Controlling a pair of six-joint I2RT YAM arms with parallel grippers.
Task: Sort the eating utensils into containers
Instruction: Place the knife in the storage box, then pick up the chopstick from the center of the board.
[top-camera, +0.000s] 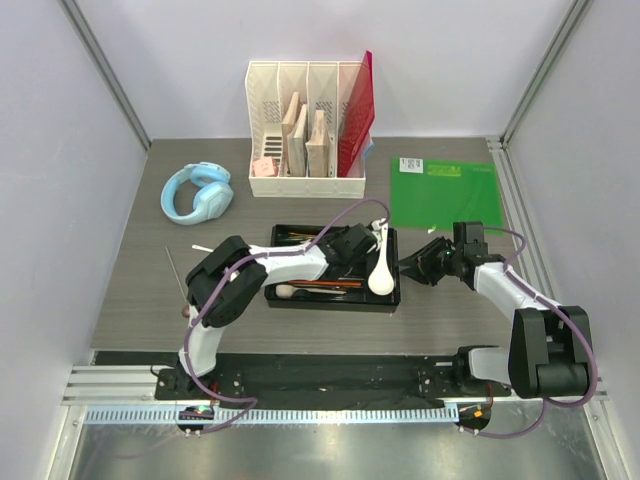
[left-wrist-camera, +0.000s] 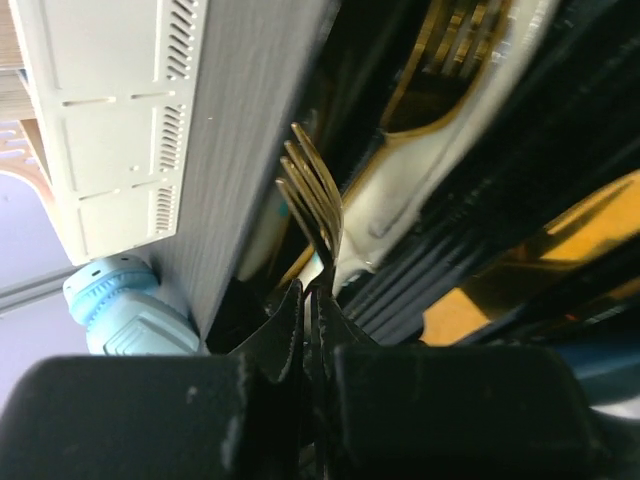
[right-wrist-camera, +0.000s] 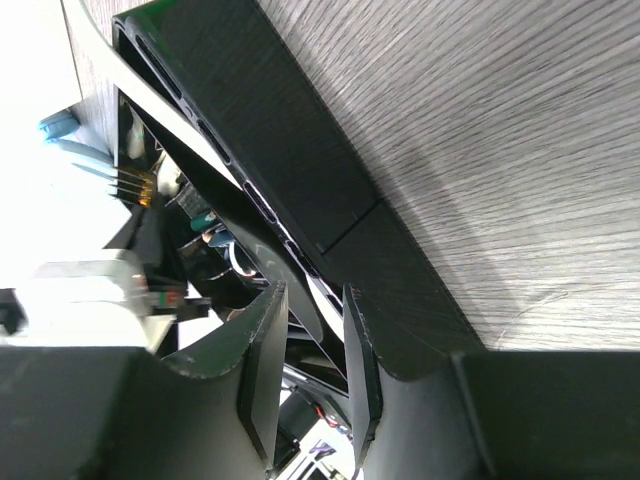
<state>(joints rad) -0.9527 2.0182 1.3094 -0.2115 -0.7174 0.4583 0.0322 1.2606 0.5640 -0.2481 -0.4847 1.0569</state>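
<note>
The black cutlery tray (top-camera: 392, 300) lies mid-table with several utensils in it, among them a large white ceramic soup spoon (top-camera: 381, 275) at its right end and dark and wooden pieces (top-camera: 320, 288) along the front. My left gripper (top-camera: 352, 243) hovers over the tray's right half, shut on the neck of a gold fork (left-wrist-camera: 312, 195) whose tines point away from the wrist camera. My right gripper (top-camera: 412, 266) is at the tray's right end; in the right wrist view (right-wrist-camera: 310, 320) its jaws stand apart with the tray's thin wall (right-wrist-camera: 300, 150) between them.
A white slotted file organizer (top-camera: 306, 130) with a red folder stands at the back. Blue headphones (top-camera: 197, 192) lie at the back left, a green sheet (top-camera: 445, 192) at the back right. A thin stick (top-camera: 175, 272) lies on the table left of the tray.
</note>
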